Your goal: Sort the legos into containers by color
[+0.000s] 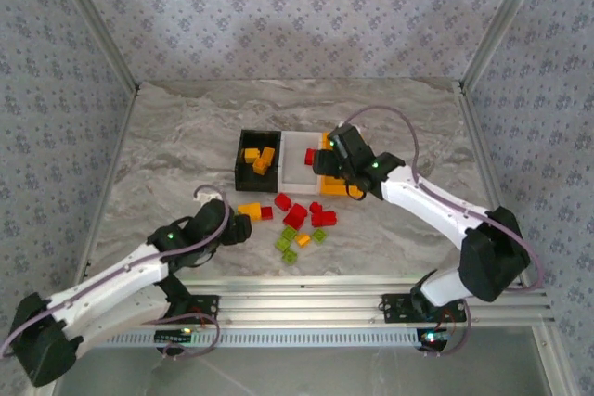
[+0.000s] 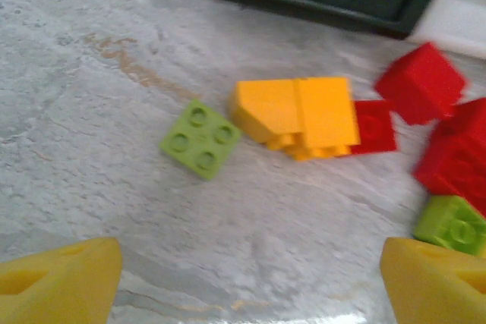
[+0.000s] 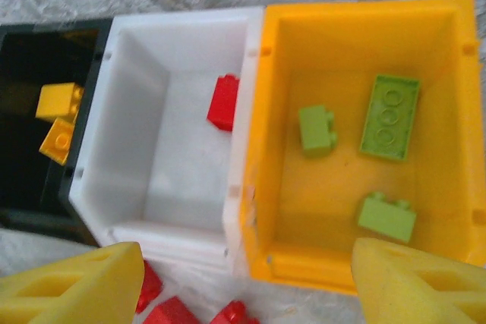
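Observation:
Loose legos lie mid-table: an orange-yellow brick (image 1: 249, 211), red ones (image 1: 295, 217) and lime green ones (image 1: 288, 243). My left gripper (image 1: 237, 229) hovers open just left of them. In the left wrist view a green brick (image 2: 200, 139) and an orange brick (image 2: 298, 115) lie ahead of that gripper (image 2: 250, 286), which holds nothing. My right gripper (image 3: 243, 286) is open and empty over the near rims of the white bin (image 3: 182, 20) and orange-yellow bin (image 3: 254, 149). The white bin holds one red brick (image 3: 224, 102). Three green bricks (image 3: 389, 117) lie in the orange-yellow bin.
The black bin (image 1: 243, 162) stands left of the white bin (image 1: 295, 169) and holds orange bricks (image 3: 59, 100). Red bricks (image 2: 420, 81) and a green one (image 2: 449, 225) crowd the right of the left wrist view. Metal frame posts stand at the table's edges.

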Available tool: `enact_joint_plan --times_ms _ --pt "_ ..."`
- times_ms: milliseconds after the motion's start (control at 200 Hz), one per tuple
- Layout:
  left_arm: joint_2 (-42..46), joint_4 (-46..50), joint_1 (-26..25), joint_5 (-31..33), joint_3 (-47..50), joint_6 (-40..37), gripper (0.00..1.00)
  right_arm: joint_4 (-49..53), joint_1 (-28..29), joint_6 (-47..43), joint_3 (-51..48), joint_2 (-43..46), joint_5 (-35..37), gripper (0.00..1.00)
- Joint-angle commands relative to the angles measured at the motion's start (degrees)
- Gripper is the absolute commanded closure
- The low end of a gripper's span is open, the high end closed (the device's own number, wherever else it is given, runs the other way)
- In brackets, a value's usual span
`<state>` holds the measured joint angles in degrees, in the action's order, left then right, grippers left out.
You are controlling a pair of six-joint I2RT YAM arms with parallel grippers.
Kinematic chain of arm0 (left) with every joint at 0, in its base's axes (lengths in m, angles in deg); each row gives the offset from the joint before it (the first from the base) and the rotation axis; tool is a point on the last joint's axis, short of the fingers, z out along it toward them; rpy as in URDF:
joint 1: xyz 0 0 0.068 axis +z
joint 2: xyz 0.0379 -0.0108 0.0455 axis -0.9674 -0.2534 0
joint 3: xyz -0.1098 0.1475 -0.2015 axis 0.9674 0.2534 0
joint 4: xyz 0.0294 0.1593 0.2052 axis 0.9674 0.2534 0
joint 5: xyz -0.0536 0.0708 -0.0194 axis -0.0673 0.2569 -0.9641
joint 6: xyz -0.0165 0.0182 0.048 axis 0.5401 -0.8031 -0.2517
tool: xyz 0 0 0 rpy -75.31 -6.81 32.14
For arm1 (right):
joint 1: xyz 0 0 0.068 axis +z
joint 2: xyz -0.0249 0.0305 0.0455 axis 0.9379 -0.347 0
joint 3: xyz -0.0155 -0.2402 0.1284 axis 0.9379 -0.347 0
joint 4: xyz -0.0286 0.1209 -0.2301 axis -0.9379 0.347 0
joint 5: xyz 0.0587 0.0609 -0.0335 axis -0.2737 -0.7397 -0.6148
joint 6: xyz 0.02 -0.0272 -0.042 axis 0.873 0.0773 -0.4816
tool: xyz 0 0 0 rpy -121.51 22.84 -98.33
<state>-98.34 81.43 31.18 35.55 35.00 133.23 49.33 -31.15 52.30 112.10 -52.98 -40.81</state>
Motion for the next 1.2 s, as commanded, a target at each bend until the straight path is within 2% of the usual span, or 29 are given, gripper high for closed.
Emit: enact_joint_plan --times_ms 0,315,610,725,959,1194 --pt "-5.76 -5.22 4.0 -1.51 -0.37 -3.64 0.13 -0.99 1.3 1.55 -2.72 1.57 1.66 0.26" --pt "-26.02 -10.76 8.09 -1.63 -5.46 -7.38 0.25 -0.67 1.31 3.89 -4.43 3.99 3.59 0.26" --pt "-31.14 -14.57 8.98 2.29 -7.92 -9.21 0.28 -1.39 0.67 3.8 -5.04 5.09 3.38 0.25" --pt "-32.91 -15.18 9.05 2.14 -8.66 -9.75 0.39 -1.07 0.65 3.75 -5.13 5.26 3.57 0.25" --pt "-31.09 -14.92 8.96 0.63 -6.42 -9.06 0.52 -1.07 0.22 3.88 -6.01 6.07 3.94 0.26" --pt "-19.39 -8.54 5.83 -0.09 -5.2 -7.39 0.61 -1.22 -0.22 4.67 -7.47 7.17 4.25 0.25"
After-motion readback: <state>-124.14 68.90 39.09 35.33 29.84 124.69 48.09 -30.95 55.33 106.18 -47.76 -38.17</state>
